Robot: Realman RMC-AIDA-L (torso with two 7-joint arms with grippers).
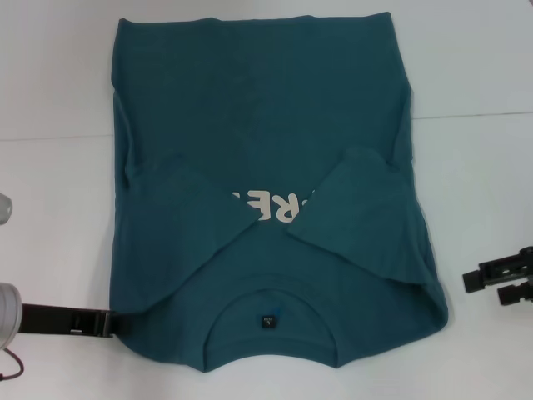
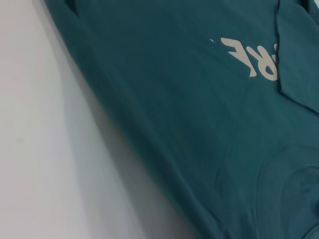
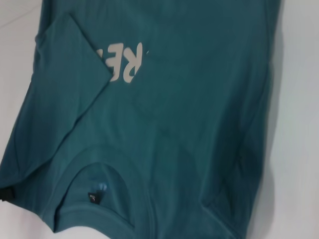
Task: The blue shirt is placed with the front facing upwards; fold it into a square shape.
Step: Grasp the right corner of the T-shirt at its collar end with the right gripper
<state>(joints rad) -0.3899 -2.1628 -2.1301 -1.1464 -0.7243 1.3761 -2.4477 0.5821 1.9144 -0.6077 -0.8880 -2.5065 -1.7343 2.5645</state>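
Blue shirt (image 1: 266, 125) lies flat on the white table (image 1: 50, 208), both sleeves folded in over the chest.

The shirt lies front up, collar (image 1: 271, 333) with its dark tag (image 1: 268, 320) on the side nearest the robot, and the two folded sleeves cover part of the cream print (image 1: 271, 208). The left gripper (image 1: 104, 322) is at the shirt's near left corner, its tip touching the edge of the cloth; its fingers are together, most likely pinching the cloth. The right gripper (image 1: 483, 287) is above the table beside the shirt's right edge, clear of it, its fingers apart and holding nothing.
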